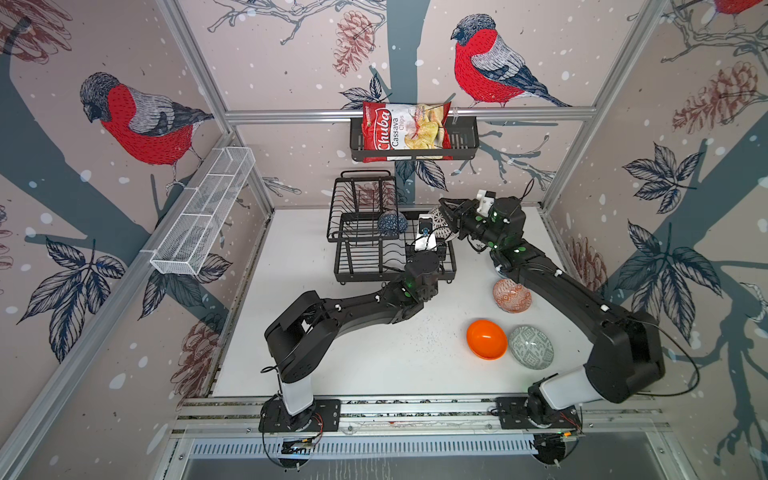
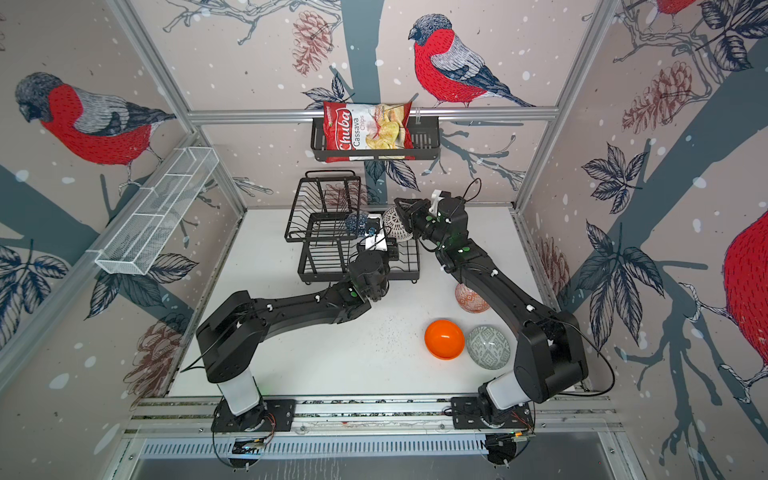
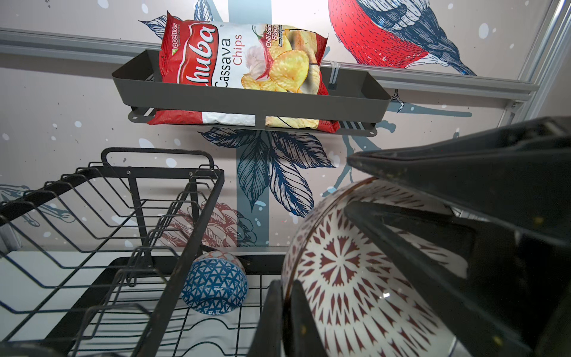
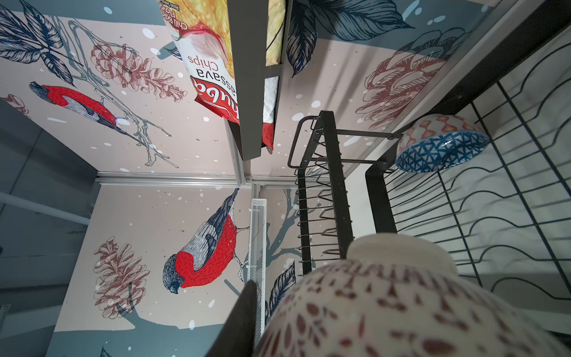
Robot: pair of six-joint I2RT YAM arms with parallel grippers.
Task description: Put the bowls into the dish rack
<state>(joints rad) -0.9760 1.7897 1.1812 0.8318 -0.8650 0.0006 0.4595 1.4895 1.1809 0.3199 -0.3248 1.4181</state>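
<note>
The black wire rack (image 1: 365,275) stands at the table's 12 o'clock, with its raised shelf (image 1: 361,199) over its 10 o'clock part. The blue bowl (image 1: 392,222), marked with geometric triangles, leans on its side on the lower tray's wires at the rack's 12 o'clock. The radial bowl (image 1: 439,226), white with dark rays, is held on edge over the rack's 2 o'clock corner. On the table, the orange-white bowl (image 1: 512,295) sits at 3 o'clock. The glossy orange bowl (image 1: 486,345) sits mouth up at 4 o'clock, and the grey-green bowl (image 1: 531,347) is just beside it at its 3 o'clock.
</note>
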